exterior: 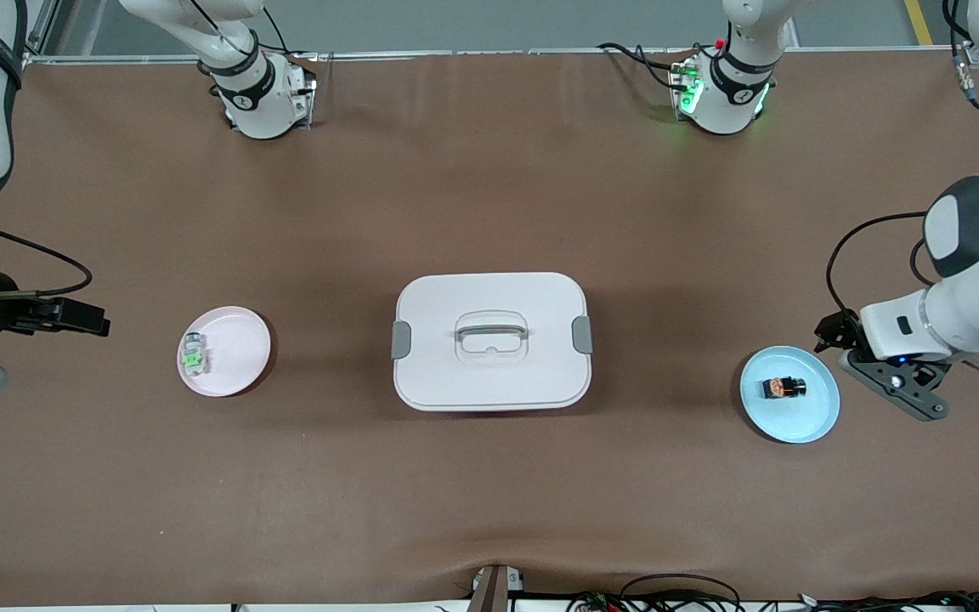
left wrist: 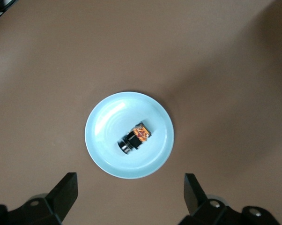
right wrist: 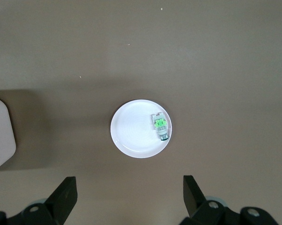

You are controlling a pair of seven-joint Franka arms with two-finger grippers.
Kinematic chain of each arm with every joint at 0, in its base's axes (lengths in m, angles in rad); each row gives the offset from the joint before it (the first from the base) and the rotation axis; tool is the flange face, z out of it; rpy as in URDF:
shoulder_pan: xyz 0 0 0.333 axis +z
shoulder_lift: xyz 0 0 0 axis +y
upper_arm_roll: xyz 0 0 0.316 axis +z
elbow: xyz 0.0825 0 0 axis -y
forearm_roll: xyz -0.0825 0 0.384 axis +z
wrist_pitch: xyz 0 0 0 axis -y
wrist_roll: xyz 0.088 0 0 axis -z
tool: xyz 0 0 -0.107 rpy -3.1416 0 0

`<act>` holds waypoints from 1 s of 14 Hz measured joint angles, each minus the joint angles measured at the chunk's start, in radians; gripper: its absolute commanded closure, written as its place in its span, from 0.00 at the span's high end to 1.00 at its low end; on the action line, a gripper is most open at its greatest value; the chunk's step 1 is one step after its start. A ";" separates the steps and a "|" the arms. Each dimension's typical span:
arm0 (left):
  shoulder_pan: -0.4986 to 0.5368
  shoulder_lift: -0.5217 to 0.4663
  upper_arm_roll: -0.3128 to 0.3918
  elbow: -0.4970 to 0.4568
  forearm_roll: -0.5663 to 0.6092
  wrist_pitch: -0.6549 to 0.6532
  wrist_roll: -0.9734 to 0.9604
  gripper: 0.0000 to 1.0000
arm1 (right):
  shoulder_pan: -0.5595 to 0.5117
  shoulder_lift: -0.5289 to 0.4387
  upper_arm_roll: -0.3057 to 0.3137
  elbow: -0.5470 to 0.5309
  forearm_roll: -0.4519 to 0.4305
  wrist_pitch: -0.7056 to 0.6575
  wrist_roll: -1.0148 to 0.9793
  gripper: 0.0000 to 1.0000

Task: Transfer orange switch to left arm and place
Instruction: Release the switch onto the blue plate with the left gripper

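The orange switch [exterior: 783,388], a tiny black part with an orange mark, lies on a light blue plate [exterior: 812,416] toward the left arm's end of the table. My left gripper [exterior: 832,331] hangs open and empty over the table at that plate's edge. The left wrist view shows the switch [left wrist: 135,138] on the plate [left wrist: 103,136] with the open left gripper [left wrist: 130,182] above. The white box [exterior: 489,374] stands mid-table. My right gripper [exterior: 73,316] is open and empty above the table toward the right arm's end; the right wrist view [right wrist: 129,184] shows it too.
A pink plate [exterior: 243,340] holds a pale clear part with a green mark [exterior: 194,354], between the box and the right gripper. The right wrist view shows that plate [right wrist: 129,129], the part [right wrist: 160,125] and a corner of the box [right wrist: 0,131]. Brown cloth covers the table.
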 measured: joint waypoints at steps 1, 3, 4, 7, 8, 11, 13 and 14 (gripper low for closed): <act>0.000 -0.019 -0.020 0.012 0.000 -0.032 -0.083 1.00 | 0.000 -0.004 0.001 0.002 0.000 0.000 0.000 1.00; -0.001 -0.074 -0.057 0.027 0.000 -0.095 -0.235 1.00 | 0.000 -0.027 0.002 0.004 0.005 -0.005 0.002 1.00; -0.002 -0.111 -0.071 0.030 0.000 -0.130 -0.296 1.00 | -0.001 -0.041 0.002 0.004 0.009 -0.013 0.002 1.00; -0.004 -0.230 -0.086 0.034 -0.024 -0.238 -0.429 1.00 | -0.003 -0.066 0.002 0.004 0.010 -0.025 0.002 1.00; -0.004 -0.262 -0.085 0.034 -0.050 -0.255 -0.460 1.00 | -0.006 -0.071 0.002 0.004 0.011 -0.032 0.004 1.00; -0.009 -0.320 -0.068 0.036 -0.104 -0.276 -0.481 1.00 | -0.053 -0.100 0.004 0.004 0.067 -0.058 0.001 1.00; -0.094 -0.339 0.035 0.037 -0.125 -0.310 -0.481 1.00 | -0.077 -0.117 0.005 0.004 0.098 -0.061 -0.002 1.00; -0.170 -0.351 0.123 0.037 -0.138 -0.327 -0.482 1.00 | -0.079 -0.128 0.005 0.004 0.102 -0.061 -0.002 1.00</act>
